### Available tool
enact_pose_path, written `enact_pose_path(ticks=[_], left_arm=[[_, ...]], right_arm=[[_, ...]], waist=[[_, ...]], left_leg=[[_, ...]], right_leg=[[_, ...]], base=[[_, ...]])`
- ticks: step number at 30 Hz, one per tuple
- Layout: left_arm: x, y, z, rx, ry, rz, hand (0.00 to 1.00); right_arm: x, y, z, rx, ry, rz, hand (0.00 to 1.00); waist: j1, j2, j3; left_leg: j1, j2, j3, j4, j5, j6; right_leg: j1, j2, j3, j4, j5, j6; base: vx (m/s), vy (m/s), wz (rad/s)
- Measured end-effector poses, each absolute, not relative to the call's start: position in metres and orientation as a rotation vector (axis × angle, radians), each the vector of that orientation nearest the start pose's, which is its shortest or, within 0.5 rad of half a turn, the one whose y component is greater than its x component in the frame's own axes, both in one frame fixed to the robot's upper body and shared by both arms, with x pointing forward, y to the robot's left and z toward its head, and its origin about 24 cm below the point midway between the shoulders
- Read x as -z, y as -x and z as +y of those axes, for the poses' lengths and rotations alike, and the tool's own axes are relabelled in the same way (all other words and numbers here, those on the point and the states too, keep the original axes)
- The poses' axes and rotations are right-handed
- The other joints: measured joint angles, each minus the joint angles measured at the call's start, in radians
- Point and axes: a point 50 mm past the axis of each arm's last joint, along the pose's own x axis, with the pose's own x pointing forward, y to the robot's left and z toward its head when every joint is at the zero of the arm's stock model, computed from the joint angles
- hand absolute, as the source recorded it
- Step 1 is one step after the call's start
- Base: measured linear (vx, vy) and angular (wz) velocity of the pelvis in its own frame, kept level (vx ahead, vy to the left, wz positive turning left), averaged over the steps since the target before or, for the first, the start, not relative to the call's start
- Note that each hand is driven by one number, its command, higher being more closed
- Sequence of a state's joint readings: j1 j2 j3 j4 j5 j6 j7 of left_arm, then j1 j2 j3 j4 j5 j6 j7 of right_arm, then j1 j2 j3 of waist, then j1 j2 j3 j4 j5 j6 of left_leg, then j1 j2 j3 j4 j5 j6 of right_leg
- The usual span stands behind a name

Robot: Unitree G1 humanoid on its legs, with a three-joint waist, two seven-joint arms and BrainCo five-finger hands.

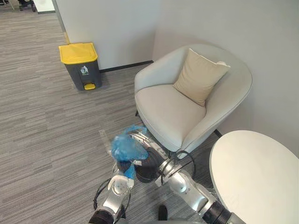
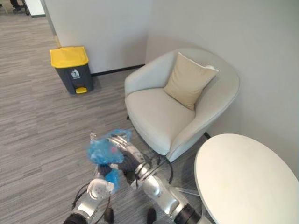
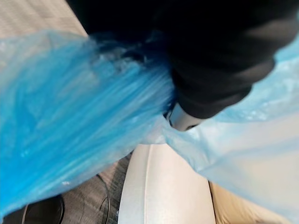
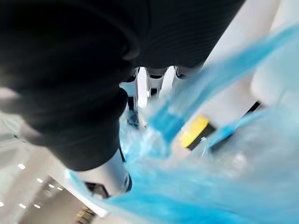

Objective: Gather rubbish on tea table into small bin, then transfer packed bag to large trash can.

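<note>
- Bag [image 1: 125,147], blue and crumpled, hangs off the floor between both hands, just in front of the chair [image 1: 168,112].
- Right hand [image 1: 145,154] reaches in from the table side, and its fingers [image 1: 139,138] lie over the top of the bag. They are opening over the film, and in the right wrist view a strip of it runs taut past them.
- Left hand [image 3: 183,119] sits under the bag, wrapped in blue film. It grips the bag.
- Table [image 1: 252,172] shows a bare white top, so the gathering step looks done.
- With the bag lifted and bunched, the packing step also seems finished, and the transfer is probably the step in hand.
- Trash can [image 1: 80,65], grey with a yellow lid, stands by the wall well apart from the bag, and its lid is down.
- What seems left is carrying the bag across the carpet, getting the lid open and dropping the bag in.
</note>
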State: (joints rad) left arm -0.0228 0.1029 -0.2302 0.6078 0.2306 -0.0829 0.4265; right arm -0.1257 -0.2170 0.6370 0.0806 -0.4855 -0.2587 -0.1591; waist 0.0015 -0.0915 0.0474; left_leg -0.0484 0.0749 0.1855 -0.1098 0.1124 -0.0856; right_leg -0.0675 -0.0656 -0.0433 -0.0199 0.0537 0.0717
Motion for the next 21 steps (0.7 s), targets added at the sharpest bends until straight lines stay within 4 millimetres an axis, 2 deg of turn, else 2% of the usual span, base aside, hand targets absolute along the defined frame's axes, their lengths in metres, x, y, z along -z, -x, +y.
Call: enact_pose_path(ticks=[6,9,10,11,12,14,17,21], left_arm=[[0.090,-0.199,0.170,-0.199,-0.439,0.508,1.00],[0.100,-0.186,0.178,-0.230,-0.415,0.575,1.00],[0.103,-0.181,0.180,-0.245,-0.402,0.595,1.00],[0.107,-0.175,0.184,-0.251,-0.388,0.620,1.00],[0.108,-0.174,0.185,-0.254,-0.385,0.627,1.00],[0.117,-0.164,0.189,-0.271,-0.343,0.690,1.00],[0.126,-0.149,0.194,-0.309,-0.270,0.765,1.00],[0.140,-0.127,0.196,-0.334,-0.194,0.872,1.00]], right_arm=[[-0.020,-0.228,-0.065,-0.485,0.699,-0.285,0.00],[0.001,-0.223,-0.086,-0.421,0.715,-0.160,0.00],[0.011,-0.220,-0.095,-0.398,0.715,-0.106,0.00],[0.029,-0.216,-0.107,-0.355,0.703,0.001,0.00],[0.033,-0.215,-0.110,-0.346,0.693,0.026,0.00],[0.062,-0.207,-0.129,-0.254,0.589,0.234,0.00],[0.094,-0.191,-0.150,-0.128,0.459,0.462,0.00],[0.125,-0.162,-0.171,0.027,0.306,0.700,0.00]], waist=[[0.008,0.011,0.007],[0.008,0.026,0.017],[0.008,0.033,0.020],[0.007,0.039,0.020],[0.007,0.040,0.021],[0.007,0.047,0.025],[0.007,0.052,0.026],[0.008,0.061,0.027]], left_leg=[[0.001,-0.004,-0.003,0.000,-0.002,0.002],[0.016,-0.008,-0.004,0.000,-0.008,0.004],[0.023,-0.010,-0.004,0.000,-0.011,0.004],[0.023,-0.011,-0.004,0.000,-0.013,0.004],[0.023,-0.011,-0.003,0.000,-0.014,0.004],[0.022,-0.012,-0.004,0.000,-0.016,0.005],[0.024,-0.014,-0.003,0.000,-0.022,0.005],[0.041,-0.017,0.002,0.000,-0.031,0.009]], right_leg=[[0.003,-0.003,-0.003,-0.003,-0.001,0.001],[0.020,-0.007,-0.004,-0.005,-0.008,0.002],[0.027,-0.009,-0.005,-0.005,-0.015,0.001],[0.027,-0.010,-0.005,-0.006,-0.017,0.001],[0.027,-0.010,-0.005,-0.006,-0.017,0.002],[0.027,-0.011,-0.005,-0.006,-0.020,0.002],[0.028,-0.012,-0.005,-0.006,-0.023,0.005],[0.036,-0.015,-0.002,-0.004,-0.026,0.004]], base=[[0.00,0.000,0.01],[0.00,0.000,0.00],[0.00,0.000,0.00],[0.00,0.000,0.00],[0.00,0.000,0.00],[0.03,0.004,0.01],[0.04,0.006,0.00],[0.06,0.010,-0.02]])
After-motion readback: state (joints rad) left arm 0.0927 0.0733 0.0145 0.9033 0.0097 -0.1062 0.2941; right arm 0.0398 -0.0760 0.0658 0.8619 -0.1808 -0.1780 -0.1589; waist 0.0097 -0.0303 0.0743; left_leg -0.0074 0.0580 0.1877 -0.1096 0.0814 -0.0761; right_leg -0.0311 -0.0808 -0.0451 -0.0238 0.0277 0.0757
